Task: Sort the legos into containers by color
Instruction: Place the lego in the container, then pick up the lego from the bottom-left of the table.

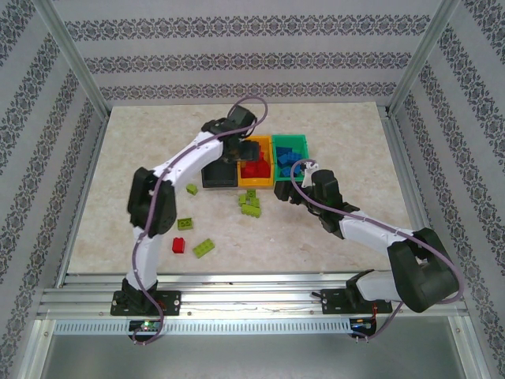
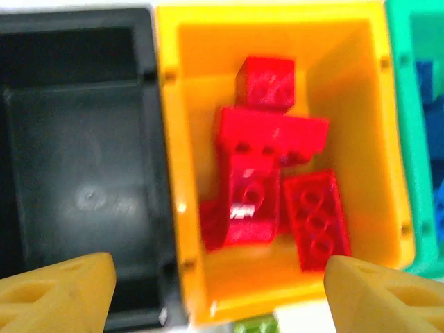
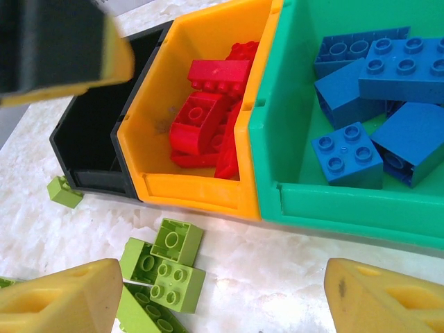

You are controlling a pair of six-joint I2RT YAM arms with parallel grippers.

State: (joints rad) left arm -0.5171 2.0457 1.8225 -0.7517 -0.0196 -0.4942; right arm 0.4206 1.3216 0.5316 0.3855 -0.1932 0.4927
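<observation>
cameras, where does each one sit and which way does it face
top external: high at the near edge, looking down on the table; left arm, right arm show.
left wrist: over the orange bin and black bin, looking down into them; left tool fingertips at bottom.
right wrist: low before the green bin and lime legos, looking slantwise down at them; right tool likewise.
shared: both wrist views hold the orange bin's red legos.

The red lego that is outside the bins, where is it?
In the top external view, the red lego lies on the table, left and near, just left of a lime green lego.
</observation>
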